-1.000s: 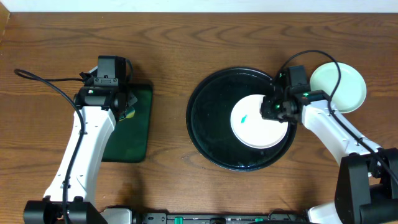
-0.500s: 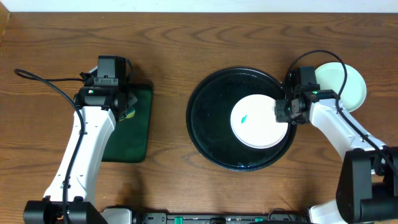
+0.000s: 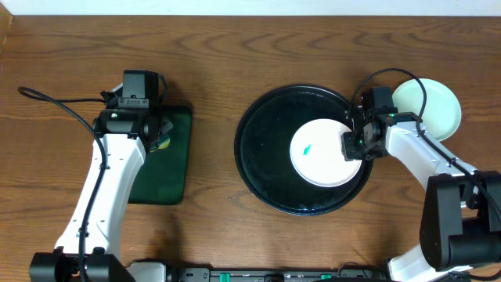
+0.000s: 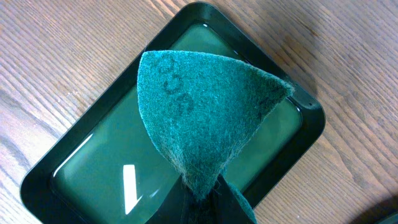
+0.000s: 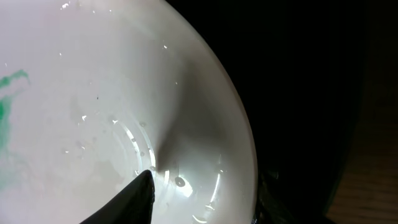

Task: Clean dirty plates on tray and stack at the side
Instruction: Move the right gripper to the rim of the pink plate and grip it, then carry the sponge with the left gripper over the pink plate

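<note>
A white plate [image 3: 317, 160] marked by a teal smear [image 3: 307, 150] sits right of centre on the black tray [image 3: 258, 168]. The right gripper [image 3: 354, 146] straddles its right rim; it does not grip yet. Upper right, a second plate [image 3: 434, 110] lies on the table [image 3: 211, 55] beside the tray. At upper left, the left gripper [image 3: 159, 135] pinches a teal scouring pad [image 4: 199, 112] above a green tray [image 4: 87, 168].

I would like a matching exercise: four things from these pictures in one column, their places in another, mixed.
1. smeared plate
2. mint plate
3. scouring pad
4. right gripper

A. held by the left gripper, over the green tray
B. on the table, right of the black tray
C. at the smeared plate's right edge
D. in the black tray

Pairs: 1-D, 2-B, 3-A, 4-C
</note>
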### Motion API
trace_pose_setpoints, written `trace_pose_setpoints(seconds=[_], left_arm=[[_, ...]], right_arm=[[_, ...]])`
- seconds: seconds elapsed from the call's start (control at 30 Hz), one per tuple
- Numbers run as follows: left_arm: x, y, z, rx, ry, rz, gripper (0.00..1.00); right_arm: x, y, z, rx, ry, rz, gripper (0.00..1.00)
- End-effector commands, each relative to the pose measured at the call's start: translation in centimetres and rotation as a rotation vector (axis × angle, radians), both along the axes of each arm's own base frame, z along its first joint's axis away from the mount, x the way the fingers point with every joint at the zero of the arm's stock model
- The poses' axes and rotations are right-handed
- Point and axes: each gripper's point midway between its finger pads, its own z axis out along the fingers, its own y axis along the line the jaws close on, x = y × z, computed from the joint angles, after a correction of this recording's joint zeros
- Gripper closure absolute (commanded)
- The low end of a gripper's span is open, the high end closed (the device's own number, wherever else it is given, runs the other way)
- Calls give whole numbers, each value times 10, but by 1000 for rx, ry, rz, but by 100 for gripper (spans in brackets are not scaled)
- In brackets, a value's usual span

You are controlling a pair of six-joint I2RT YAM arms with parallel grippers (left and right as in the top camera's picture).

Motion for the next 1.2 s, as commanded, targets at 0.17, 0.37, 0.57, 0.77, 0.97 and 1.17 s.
trace_pose_setpoints(seconds=[0.17, 0.37, 0.57, 0.77, 0.97, 1.17], left_arm=[[-1, -6, -2, -42, -2, -3, 92], [9, -46, -2, -177, -19, -206, 92], [12, -109, 4, -307, -49, -437, 92], [5, -174, 3, -337, -64, -590, 93], [8, -245, -12, -387, -91, -695, 93], [12, -306, -45, -442, -104, -753, 93]], right_arm=[[-21, -2, -17, 15, 73, -128, 68], [-16, 7, -17, 81, 63, -188, 82], [17, 30, -6, 202, -67, -168, 96], [29, 40, 0, 243, -112, -177, 98], [31, 41, 1, 246, -120, -181, 95], [31, 41, 0, 249, -120, -195, 91]])
